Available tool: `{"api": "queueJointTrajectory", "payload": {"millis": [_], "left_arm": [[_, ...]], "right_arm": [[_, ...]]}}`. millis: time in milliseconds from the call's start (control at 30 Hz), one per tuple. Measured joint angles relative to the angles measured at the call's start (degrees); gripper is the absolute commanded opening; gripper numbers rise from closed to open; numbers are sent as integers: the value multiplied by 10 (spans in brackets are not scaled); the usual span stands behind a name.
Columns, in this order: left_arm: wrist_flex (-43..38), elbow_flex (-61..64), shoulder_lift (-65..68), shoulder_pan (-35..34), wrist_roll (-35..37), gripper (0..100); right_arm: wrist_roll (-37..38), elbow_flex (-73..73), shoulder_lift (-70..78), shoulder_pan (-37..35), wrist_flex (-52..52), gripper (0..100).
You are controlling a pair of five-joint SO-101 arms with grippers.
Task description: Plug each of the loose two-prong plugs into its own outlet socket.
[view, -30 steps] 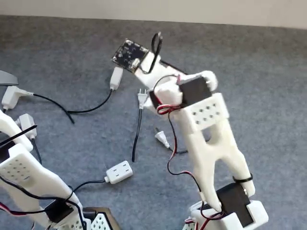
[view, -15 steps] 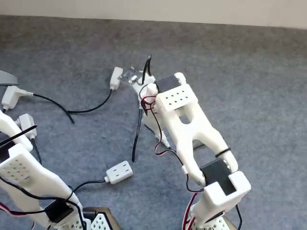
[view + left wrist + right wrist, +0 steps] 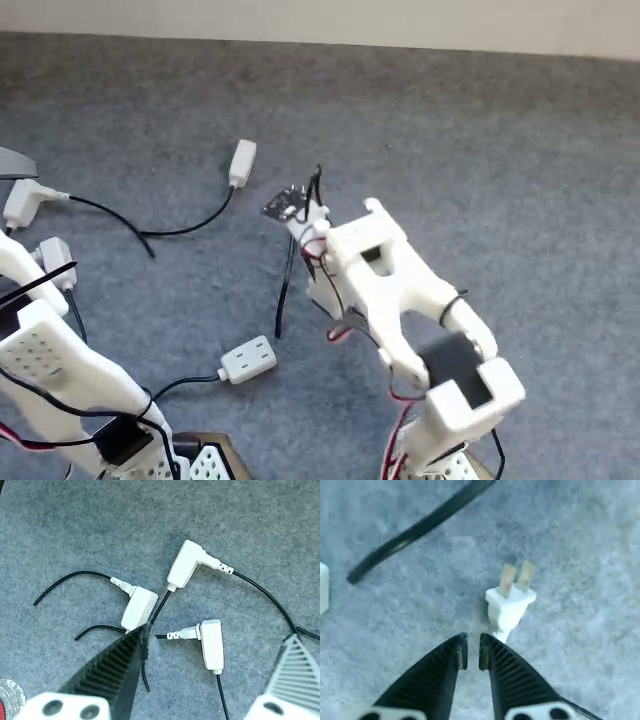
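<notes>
We see right gripper [image 3: 469, 652] low over grey carpet [image 3: 580, 540], fingers almost together, thin slit between, nothing held. White two-prong plug [image 3: 509, 602] lies flat just beyond tips, prongs pointing away. Left gripper [image 3: 219, 636] spread wide, empty, above three white outlet sockets [image 3: 185, 570] on black cords, close together, not touching.

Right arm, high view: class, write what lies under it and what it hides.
A black cord runs under the arm on grey carpet; its upper end is covered. The right wrist view shows a white two-prong plug just ahead of the tool, covered from above.
</notes>
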Motion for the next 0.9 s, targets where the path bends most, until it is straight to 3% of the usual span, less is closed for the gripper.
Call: {"api": "queueJointTrajectory", "payload": {"millis": [200,400,900], "left_arm": [[0,0,0,0,0,393],[0,0,0,-3,0,393],[0,0,0,-13,0,393]], "right_arm": [[0,76,-59,0,-33,47],[0,78,-62,0,-35,151],[19,43,-89,0,-6,152]]}}
